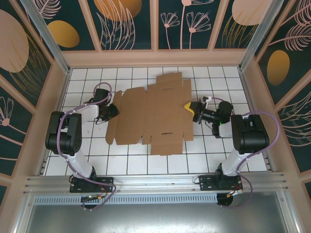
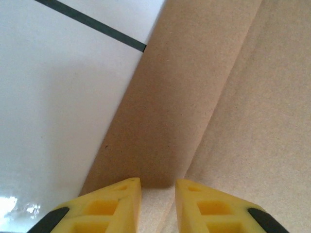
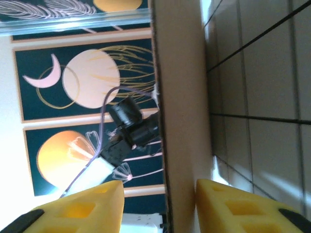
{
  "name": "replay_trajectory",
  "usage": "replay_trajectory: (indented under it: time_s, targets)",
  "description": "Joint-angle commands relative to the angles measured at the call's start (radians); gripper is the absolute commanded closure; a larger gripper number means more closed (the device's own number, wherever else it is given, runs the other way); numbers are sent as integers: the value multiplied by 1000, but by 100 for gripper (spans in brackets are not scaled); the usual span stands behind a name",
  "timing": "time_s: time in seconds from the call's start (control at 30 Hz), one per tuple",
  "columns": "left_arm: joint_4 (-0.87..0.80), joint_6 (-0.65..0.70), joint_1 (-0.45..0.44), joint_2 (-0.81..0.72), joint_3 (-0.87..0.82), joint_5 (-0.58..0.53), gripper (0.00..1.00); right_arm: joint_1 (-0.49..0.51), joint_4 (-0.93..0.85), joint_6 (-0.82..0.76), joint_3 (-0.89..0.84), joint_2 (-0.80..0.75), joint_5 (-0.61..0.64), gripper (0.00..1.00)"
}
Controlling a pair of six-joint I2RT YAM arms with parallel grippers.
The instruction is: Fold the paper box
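We log the paper box (image 1: 150, 114) flat; left gripper (image 2: 158, 183) is over its face, jaws narrow; right gripper (image 3: 160, 184) loosely straddles a flap.

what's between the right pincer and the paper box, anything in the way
Nothing visible stands in the way. The right pincer straddles an edge of the paper box. One finger is at the cardboard and the other stands a little apart from it, with only open air in that gap.
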Motion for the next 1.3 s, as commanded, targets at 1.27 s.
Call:
replay_trajectory:
  time_s: [1.27]
  targets:
    - [22,47,-178,99,37,75,66,371,-1549,-1123,571,122,1504,94]
